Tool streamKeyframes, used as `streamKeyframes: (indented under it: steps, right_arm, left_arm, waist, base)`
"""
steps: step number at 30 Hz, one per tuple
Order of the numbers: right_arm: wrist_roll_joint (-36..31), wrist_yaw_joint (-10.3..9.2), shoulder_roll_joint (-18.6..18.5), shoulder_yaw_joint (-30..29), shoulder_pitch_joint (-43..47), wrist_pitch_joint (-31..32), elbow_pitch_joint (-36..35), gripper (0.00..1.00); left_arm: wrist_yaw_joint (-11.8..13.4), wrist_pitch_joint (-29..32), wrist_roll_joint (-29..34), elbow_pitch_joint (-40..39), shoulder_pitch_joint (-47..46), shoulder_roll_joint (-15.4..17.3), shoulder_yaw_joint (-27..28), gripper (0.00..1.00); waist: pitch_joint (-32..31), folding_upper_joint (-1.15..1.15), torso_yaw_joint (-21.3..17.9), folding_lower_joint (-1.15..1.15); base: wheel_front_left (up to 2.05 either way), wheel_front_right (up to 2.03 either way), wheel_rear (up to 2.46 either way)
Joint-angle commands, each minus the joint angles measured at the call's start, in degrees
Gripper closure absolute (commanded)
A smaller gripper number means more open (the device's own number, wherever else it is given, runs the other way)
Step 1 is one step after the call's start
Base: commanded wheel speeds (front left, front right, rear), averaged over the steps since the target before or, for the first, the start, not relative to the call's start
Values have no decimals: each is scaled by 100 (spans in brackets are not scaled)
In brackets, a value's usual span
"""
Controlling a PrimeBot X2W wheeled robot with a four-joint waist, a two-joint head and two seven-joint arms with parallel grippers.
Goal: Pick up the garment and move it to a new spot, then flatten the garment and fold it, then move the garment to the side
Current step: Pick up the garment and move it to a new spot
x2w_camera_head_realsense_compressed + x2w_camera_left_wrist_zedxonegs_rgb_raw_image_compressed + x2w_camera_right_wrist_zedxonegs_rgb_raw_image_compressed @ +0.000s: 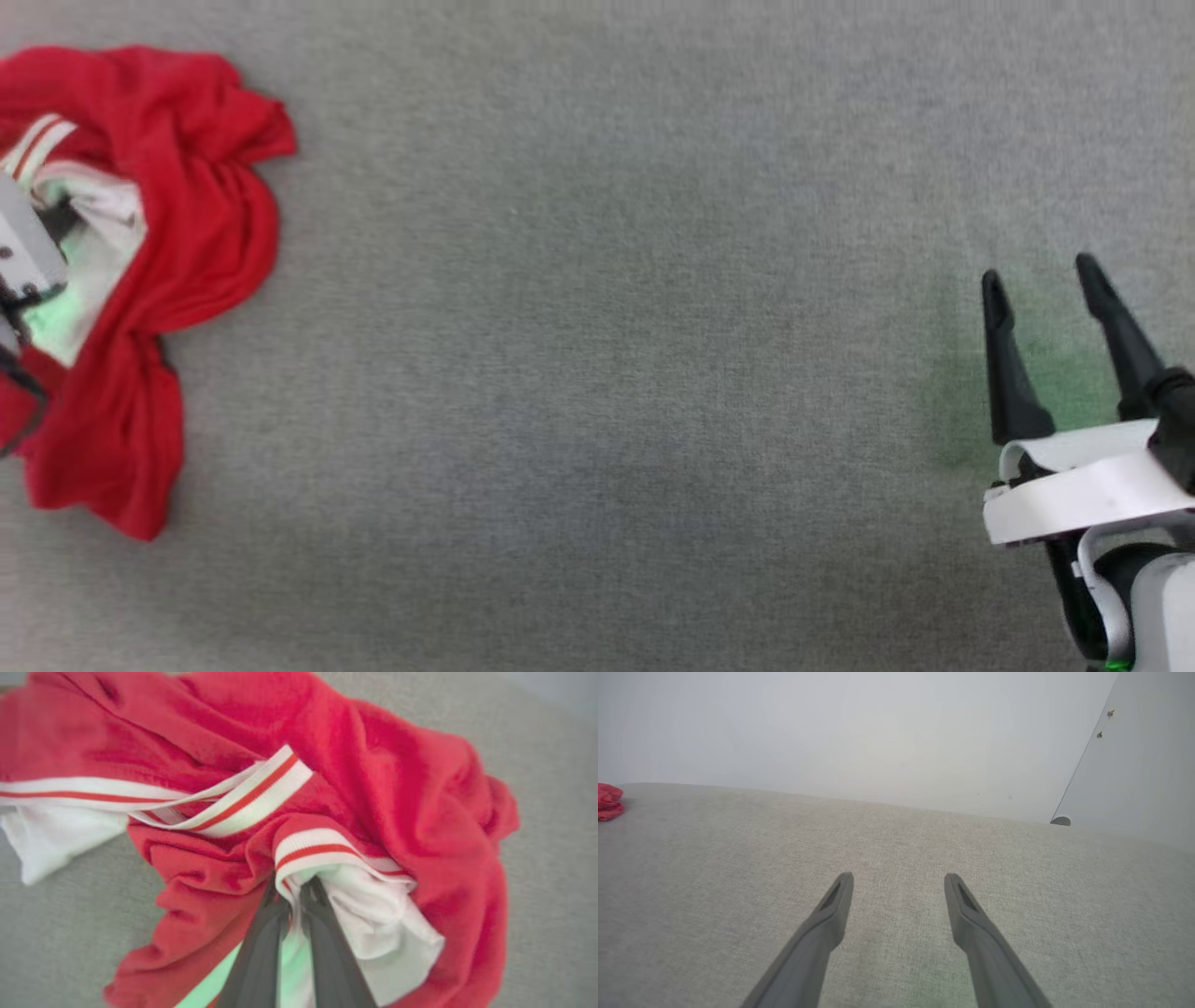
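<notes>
The garment (187, 233) lies crumpled in a heap at the far left of the grey fabric surface (607, 373), red body bunched around a white sleeve. In the left wrist view the left gripper (294, 889) has its 2 dark fingers pinched almost together on the garment (397, 788), gripping the sleeve just under its red-and-white striped trim. The right gripper (1038, 273) hovers well apart at the lower right, fingers spread wide and holding nothing.

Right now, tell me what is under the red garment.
The garment lies crumpled on the grey cloth surface, visible around its edges. The left hand pinches its white sleeve. Anything beneath the heap is covered by the folds.
</notes>
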Motion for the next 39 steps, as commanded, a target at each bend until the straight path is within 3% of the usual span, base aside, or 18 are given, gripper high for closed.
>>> streamKeyframes:
  steps: [1, 9, 21, 29, 39]
  right_arm:
    - [66, 1, 18, 11, 67, -37, 61, 0]
    - [149, 2, 106, 100, 328, -154, 434, 0]
    - [275, 2, 230, 108, 655, -319, 759, 0]
    - [240, 1, 266, -229, 750, -381, 768, 0]
    - [115, 1, 276, -814, 640, -391, 675, 0]
  left_arm:
    - [-14, -69, -48, -90, -95, 106, -59, 100]
    - [-14, -374, 15, -709, -451, 413, -564, 100]
    - [28, -358, 395, -1829, -1133, 190, -994, 100]
    - [35, 155, 208, -2430, -1264, -47, -1208, 100]
    - [188, 690, -189, -3264, -1041, -227, -1266, 100]
  waist:
    - [-340, 0, 189, 0]
    - [-1168, 0, 493, 0]
    - [-2192, 0, 695, 0]
    - [-2535, 0, 514, 0]
    - [-2469, 0, -55, 0]
  base:
    - [0, 0, 0]
    - [0, 0, 0]
    - [0, 0, 0]
    - [0, 0, 0]
    - [0, 0, 0]
